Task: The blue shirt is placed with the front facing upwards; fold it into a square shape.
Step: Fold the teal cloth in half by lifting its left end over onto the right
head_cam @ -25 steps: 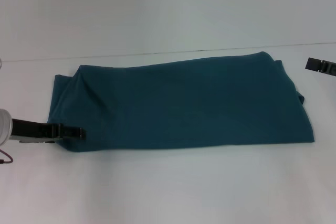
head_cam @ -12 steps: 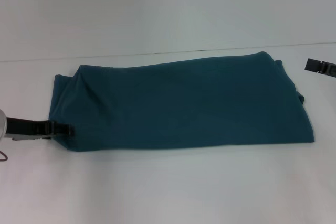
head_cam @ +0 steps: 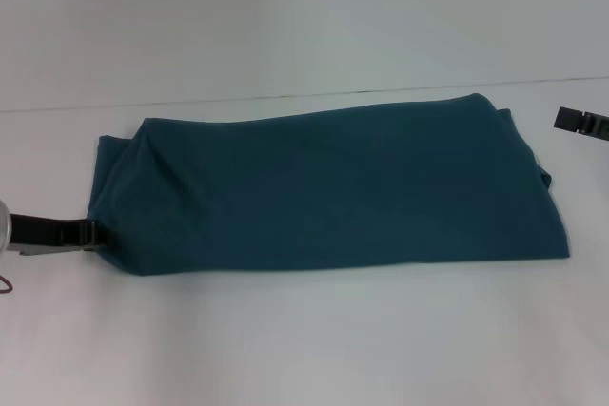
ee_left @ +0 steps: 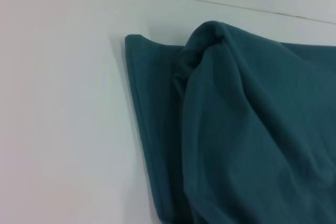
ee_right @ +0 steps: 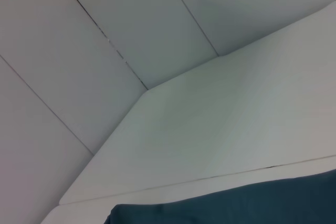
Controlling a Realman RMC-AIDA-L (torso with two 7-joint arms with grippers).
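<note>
The blue shirt (head_cam: 333, 187) lies on the white table (head_cam: 304, 339) folded into a long band running left to right, plain side up with no lettering showing. Its left end is bunched and creased (ee_left: 247, 129). My left gripper (head_cam: 93, 233) sits low at the shirt's near-left corner, its tip just at the cloth's edge. Off the shirt's far-right end, my right gripper (head_cam: 571, 120) is held apart from the cloth. The right wrist view catches only a strip of the shirt (ee_right: 236, 203).
A seam in the table runs just behind the shirt, with more tabletop beyond it. Bare tabletop stretches in front of the shirt and to its left (ee_left: 63, 108).
My left gripper has drawn back to the left, from over the shirt's near-left corner to its edge. The shirt and the right gripper have stayed put.
</note>
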